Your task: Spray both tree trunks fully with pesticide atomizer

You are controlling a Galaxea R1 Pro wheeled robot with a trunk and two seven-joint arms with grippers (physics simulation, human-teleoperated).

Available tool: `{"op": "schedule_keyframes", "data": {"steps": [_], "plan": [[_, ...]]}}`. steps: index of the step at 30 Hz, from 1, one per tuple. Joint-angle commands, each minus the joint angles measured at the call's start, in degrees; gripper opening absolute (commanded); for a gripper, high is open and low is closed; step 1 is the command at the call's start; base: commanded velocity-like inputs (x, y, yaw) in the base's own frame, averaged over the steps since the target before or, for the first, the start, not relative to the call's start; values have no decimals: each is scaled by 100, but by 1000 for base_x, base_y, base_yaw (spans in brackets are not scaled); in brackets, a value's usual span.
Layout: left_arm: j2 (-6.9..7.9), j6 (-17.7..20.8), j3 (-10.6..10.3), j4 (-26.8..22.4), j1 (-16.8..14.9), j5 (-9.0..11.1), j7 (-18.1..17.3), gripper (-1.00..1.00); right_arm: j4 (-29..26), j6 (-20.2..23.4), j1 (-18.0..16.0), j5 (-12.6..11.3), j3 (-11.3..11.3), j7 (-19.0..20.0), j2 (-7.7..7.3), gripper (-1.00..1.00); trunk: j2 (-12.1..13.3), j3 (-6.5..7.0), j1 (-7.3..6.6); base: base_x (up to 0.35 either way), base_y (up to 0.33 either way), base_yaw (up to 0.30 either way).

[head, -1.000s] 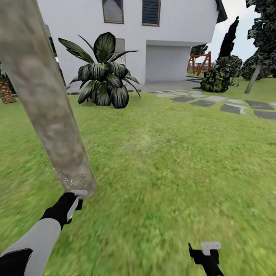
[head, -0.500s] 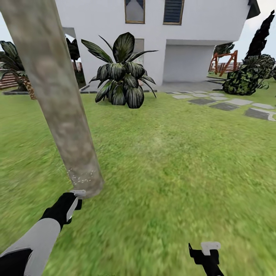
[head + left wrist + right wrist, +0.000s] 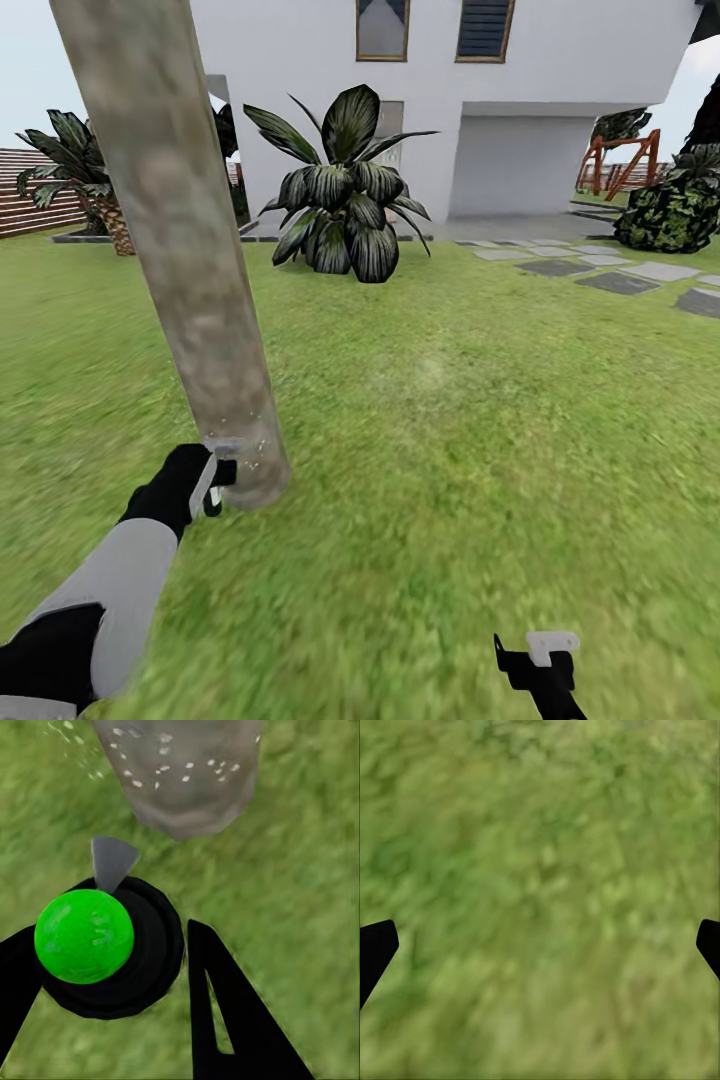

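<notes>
A thick mottled grey-beige tree trunk (image 3: 185, 240) rises from the grass at the left of the head view. Its base (image 3: 187, 780) carries white pesticide specks (image 3: 161, 766). My left gripper (image 3: 208, 482) is shut on the pesticide atomizer (image 3: 84, 936), a black body with a bright green round cap. The atomizer's grey nozzle (image 3: 112, 861) points at the foot of the trunk, a short gap away. My right gripper (image 3: 541, 662) hangs low at the lower right over bare grass, open and holding nothing, its fingertips (image 3: 375, 945) far apart.
A big dark broad-leaved plant (image 3: 345, 200) stands before the white house (image 3: 520, 120). Grey stone slabs (image 3: 620, 282) cross the lawn at right, beside a dark bush (image 3: 675, 210). A short palm (image 3: 95, 190) and brown slat fence (image 3: 30, 195) are at the far left.
The head camera has swung left, so the whole scene slid right. My left gripper with the atomizer has risen and come closer to the trunk's base. The right gripper is unchanged.
</notes>
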Motion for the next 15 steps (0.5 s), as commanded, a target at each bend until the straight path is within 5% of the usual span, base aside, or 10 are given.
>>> {"op": "schedule_keyframes", "data": {"steps": [1, 4, 6, 8, 11, 15], "plan": [[131, 28, 18, -3, -10, 6, -41, -100, 8, -18, -5, 61, -23, -30, 0, 100, -2, -5, -1, 0, 0, 0], [534, 34, 16, 28, 2, 25, -73, -100, 8, -18, -6, 61, -23, -30, 0, 100, -2, -5, -1, 0, 0, 0], [663, 33, 11, 39, 37, 3, -256, -100, 8, -18, -4, 61, -23, -30, 0, 100, -2, -5, -1, 0, 0, 0], [653, 30, 8, 41, 29, -6, -351, -100, 8, -18, -4, 61, -23, -30, 0, 100, -2, -5, -1, 0, 0, 0], [346, 152, -108, 2, -32, -1, -429, -100, 8, -18, -3, 61, -23, -30, 0, 100, -2, -5, -1, 0, 0, 0], [403, 197, -129, 13, -79, -7, -440, -100, 8, -18, -2, 61, -23, -30, 0, 100, -2, -5, -1, 0, 0, 0]]}}
